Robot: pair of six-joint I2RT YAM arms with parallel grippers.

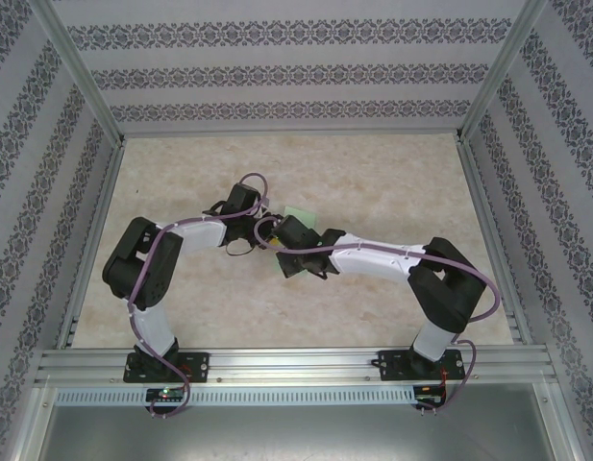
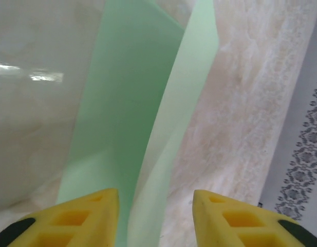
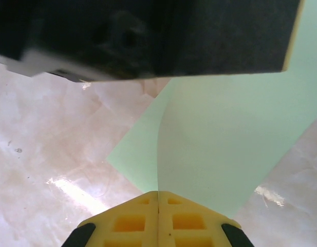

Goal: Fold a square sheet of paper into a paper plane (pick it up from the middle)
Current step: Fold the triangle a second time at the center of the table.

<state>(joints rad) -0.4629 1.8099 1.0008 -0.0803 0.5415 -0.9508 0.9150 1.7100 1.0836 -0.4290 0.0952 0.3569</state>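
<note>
1. Two white-and-black robot arms, the left arm [image 1: 195, 235] and the right arm [image 1: 373, 257], meet at the centre of a marbled beige tabletop [image 1: 373, 173]. One corner of a pale green sheet of paper [image 1: 301, 213] shows just above the point where they meet.
2. In the left wrist view, the left gripper [image 2: 155, 221] sits at the bottom edge. Its two yellow fingers [image 2: 86, 216] stand apart and hold nothing. The single green sheet [image 2: 127, 103] rises between them in two upright folds toward the top of the frame, nearer the finger on the frame's left.
3. In the right wrist view, the right gripper [image 3: 158, 216] sits at bottom centre. Its two yellow fingers [image 3: 127, 221] are pressed together, pinching the sheet [image 3: 225, 144] at its curved edge. The paper fans up and to the right, lifted off the table.
4. One blurred black body [image 3: 148, 36] spans the top of that frame.
</note>
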